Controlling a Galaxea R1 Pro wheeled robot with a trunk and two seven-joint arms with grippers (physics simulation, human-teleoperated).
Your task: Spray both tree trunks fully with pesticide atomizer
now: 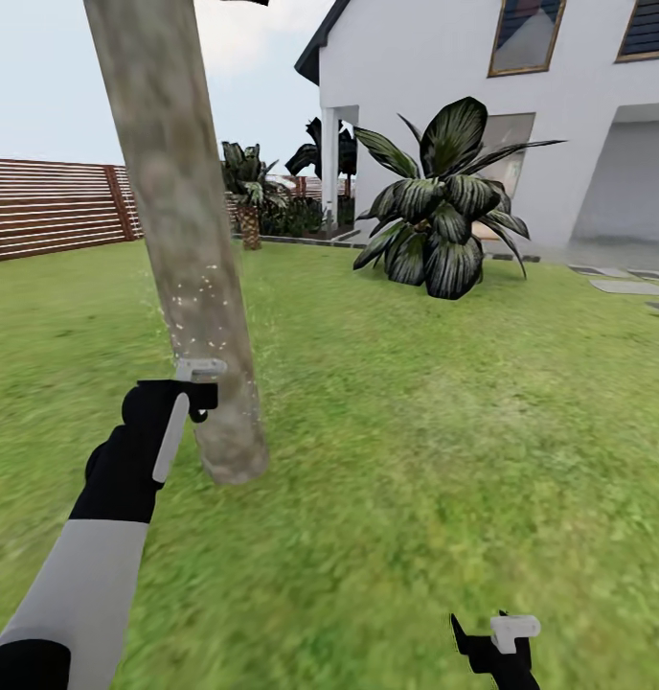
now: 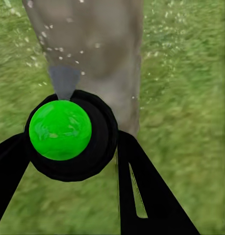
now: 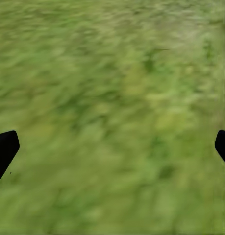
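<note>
Nearest in the head view is my left arm, w/ the left tool [image 1: 197, 393] raised close to the tree trunk [image 1: 181, 240], near its foot on the lawn [image 1: 416, 460]. Pale specks sit on the bark just above the tool, prob. spray. The right tool [image 1: 497, 644] is low at the frame's edge over grass. Behind: a white house [image 1: 559, 125], a dark-leaved plant [image 1: 444, 216], a slat fence [image 1: 47, 206].

Left wrist view: the pesticide atomizer [image 2: 70, 134] sits between my two fingers [image 2: 141, 191], a black round body w/ a bright green cap facing the camera. The tool is closed on it, fingers against both sides. The nozzle points at the trunk [image 2: 100, 54], which is close; white droplets dot the bark and the grass.

Right wrist view: only fingertips [image 3: 4, 149] at the sides, spread wide, nothing held, blurred grass below.

I judge the bottle small, light, stiff and prob. smooth, so it may twist; hold the body's middle, not the cap.
</note>
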